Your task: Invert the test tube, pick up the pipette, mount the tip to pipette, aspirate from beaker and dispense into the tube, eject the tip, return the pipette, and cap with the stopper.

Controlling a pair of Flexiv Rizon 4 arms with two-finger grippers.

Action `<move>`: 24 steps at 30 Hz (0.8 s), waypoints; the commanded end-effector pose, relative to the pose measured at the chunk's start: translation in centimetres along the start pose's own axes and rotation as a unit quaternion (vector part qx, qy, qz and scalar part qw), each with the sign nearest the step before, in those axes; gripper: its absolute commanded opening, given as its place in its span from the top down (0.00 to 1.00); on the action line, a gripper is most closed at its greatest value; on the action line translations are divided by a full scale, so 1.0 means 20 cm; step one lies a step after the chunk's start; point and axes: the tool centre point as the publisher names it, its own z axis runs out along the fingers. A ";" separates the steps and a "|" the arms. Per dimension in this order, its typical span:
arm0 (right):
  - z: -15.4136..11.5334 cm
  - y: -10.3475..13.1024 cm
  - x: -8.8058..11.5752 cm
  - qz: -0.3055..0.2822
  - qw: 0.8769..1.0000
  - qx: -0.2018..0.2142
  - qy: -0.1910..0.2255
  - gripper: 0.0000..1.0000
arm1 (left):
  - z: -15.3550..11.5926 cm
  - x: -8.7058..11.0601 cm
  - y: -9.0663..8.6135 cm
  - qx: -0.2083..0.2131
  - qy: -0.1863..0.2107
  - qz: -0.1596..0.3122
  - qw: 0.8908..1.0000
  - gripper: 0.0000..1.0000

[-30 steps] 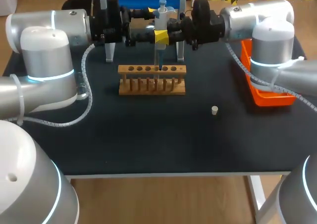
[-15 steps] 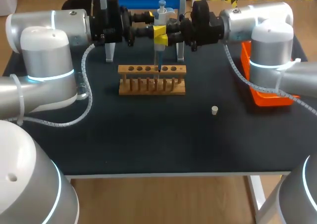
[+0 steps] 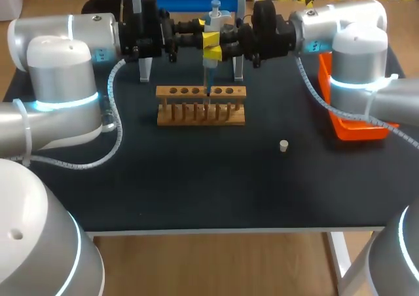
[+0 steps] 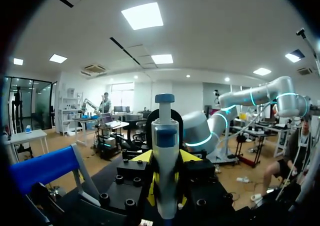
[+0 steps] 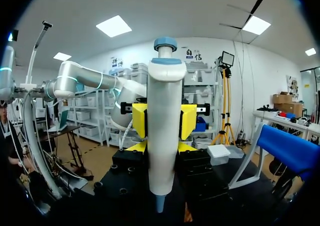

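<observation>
Above the back of the table (image 3: 196, 178), both grippers pinch the upright pipette (image 3: 214, 13): the left gripper (image 3: 204, 29) high on its body, the right gripper (image 3: 211, 46) lower. Its tip points down at the wooden rack (image 3: 201, 106). The stopper (image 3: 283, 145) lies well apart.

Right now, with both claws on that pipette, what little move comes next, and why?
Probably one gripper opens. The left gripper and right gripper both clamp the upright pipette above the wooden rack; neither arm can carry it on alone until the other lets go. Which one, I cannot tell.
</observation>
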 end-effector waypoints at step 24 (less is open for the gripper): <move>-0.58 -0.03 -0.24 0.038 0.983 0.105 -0.143 0.00 | 0.01 -0.01 0.00 0.000 -0.001 0.000 1.000 1.00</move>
